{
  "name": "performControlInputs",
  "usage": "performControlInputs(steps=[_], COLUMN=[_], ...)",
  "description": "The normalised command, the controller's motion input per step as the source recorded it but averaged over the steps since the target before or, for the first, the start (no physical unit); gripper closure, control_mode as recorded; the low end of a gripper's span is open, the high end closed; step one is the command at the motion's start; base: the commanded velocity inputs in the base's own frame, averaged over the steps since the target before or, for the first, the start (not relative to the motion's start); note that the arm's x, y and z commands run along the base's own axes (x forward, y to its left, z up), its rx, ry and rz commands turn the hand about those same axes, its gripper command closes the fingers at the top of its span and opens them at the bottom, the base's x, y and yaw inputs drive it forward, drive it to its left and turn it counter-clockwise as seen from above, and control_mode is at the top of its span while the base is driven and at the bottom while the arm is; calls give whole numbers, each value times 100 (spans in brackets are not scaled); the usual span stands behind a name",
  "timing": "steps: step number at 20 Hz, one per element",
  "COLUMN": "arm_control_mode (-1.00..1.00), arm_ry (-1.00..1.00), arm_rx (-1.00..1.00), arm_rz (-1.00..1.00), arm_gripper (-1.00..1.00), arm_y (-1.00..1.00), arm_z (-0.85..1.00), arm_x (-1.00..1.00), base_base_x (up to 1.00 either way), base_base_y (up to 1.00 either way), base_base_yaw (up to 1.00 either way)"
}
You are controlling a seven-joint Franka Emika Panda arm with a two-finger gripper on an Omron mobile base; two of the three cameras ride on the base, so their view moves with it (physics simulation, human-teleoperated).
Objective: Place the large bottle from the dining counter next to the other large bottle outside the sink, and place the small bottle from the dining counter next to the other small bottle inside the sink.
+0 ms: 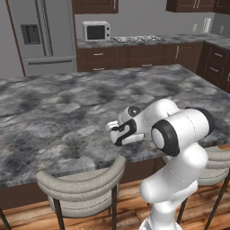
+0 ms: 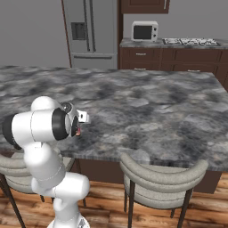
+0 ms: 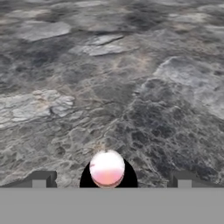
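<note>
Bottle (image 3: 107,168) cut off by bottom band; body hidden between jaws.

The white arm is folded tight, its elbow raised and its forearm reaching forward and low. The gripper (image 3: 109,179) points downward, its two dark fingertips (image 3: 41,178) set wide apart at the bottom of the hand view.

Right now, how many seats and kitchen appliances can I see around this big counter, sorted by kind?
Stools: 2
Fridge: 1
Microwave: 1
Stove: 1
Total: 5
</note>
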Motion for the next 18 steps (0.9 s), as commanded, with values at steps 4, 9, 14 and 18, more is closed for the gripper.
performControlInputs(steps=[4, 9, 14, 18], arm_control_mode=[-100, -100, -100, -100], arm_ry=[0, 0, -7, -12], arm_rx=[0, 0, 0, 0], arm_rz=[0, 0, 0, 0], arm_gripper=[100, 100, 100, 100], arm_y=[8, 0, -1, -13], arm_z=[-5, 0, 45, 83], arm_x=[4, 0, -24, -39], base_base_x=[0, 0, 0, 0], base_base_y=[0, 0, 0, 0], base_base_yaw=[0, 0, 0, 0])
